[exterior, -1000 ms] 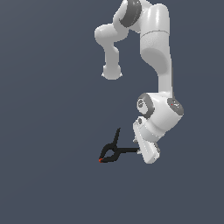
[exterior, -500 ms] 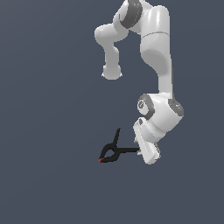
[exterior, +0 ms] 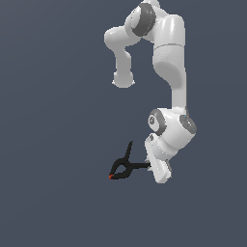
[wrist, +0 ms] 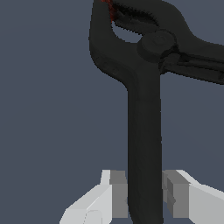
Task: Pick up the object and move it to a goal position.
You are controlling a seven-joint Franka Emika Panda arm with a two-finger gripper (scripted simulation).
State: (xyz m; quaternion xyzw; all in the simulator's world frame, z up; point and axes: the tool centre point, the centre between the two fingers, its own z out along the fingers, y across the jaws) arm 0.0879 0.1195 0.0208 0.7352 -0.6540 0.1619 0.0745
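The object (exterior: pixel 123 167) is a small black spring clamp with a red-orange jaw tip, seen low in the exterior view to the left of the white arm's hand. My gripper (exterior: pixel 152 167) reaches it from the exterior view's right, at the end of one thin handle. In the wrist view that handle of the object (wrist: pixel 144 131) runs straight between my two grey finger pads (wrist: pixel 118 194), which press against its sides, so the gripper (wrist: pixel 145 194) is shut on it. The other handle splays away from the pivot, and the red tip sits at the picture's edge.
Only the white arm (exterior: pixel 169 53) with its folded upper links stands out against a plain dark grey-blue background. No table edge, container or other object shows in either view.
The clamp and the hand stay at almost the same spot across the three moments. The whole arm shifts slightly.
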